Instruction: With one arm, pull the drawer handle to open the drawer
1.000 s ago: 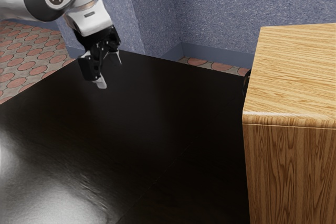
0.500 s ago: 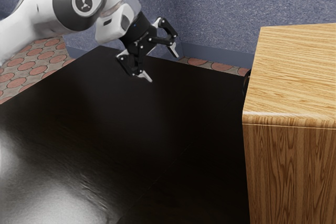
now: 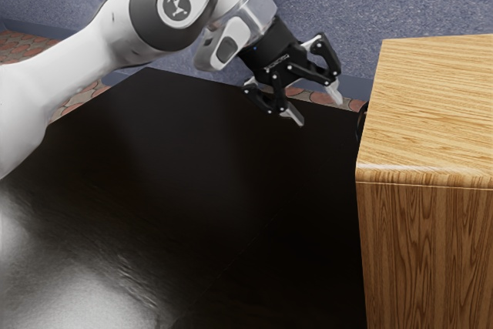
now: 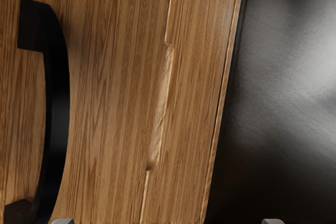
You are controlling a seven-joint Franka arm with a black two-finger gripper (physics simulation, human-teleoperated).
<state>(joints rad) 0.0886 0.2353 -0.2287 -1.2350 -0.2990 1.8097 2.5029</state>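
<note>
A wooden cabinet point(image 3: 427, 113) stands at the exterior view's right, with a bit of its black drawer handle point(image 3: 360, 120) showing on the face turned toward the arm. My gripper point(image 3: 316, 107) hovers above the table a short way to the left of that face, open, with nothing between its fingers. In the wrist view the wooden drawer front point(image 4: 115, 77) lies ahead of the hand, with the curved black handle point(image 4: 55, 114) off to one side of the hand's centre line. A seam point(image 4: 163, 103) runs along the front beside it.
The dark glossy table point(image 3: 192, 190) stretches under the arm and up to the cabinet, and shows beside the cabinet front point(image 4: 283, 103) in the wrist view. A blue wall point(image 3: 347, 5) stands behind, and a patterned floor point(image 3: 31, 40) lies beyond the table's far left edge.
My arm has swung from the exterior view's left toward the cabinet on the right. The hand has turned from pointing down to facing the cabinet front, and its fingers stay open.
</note>
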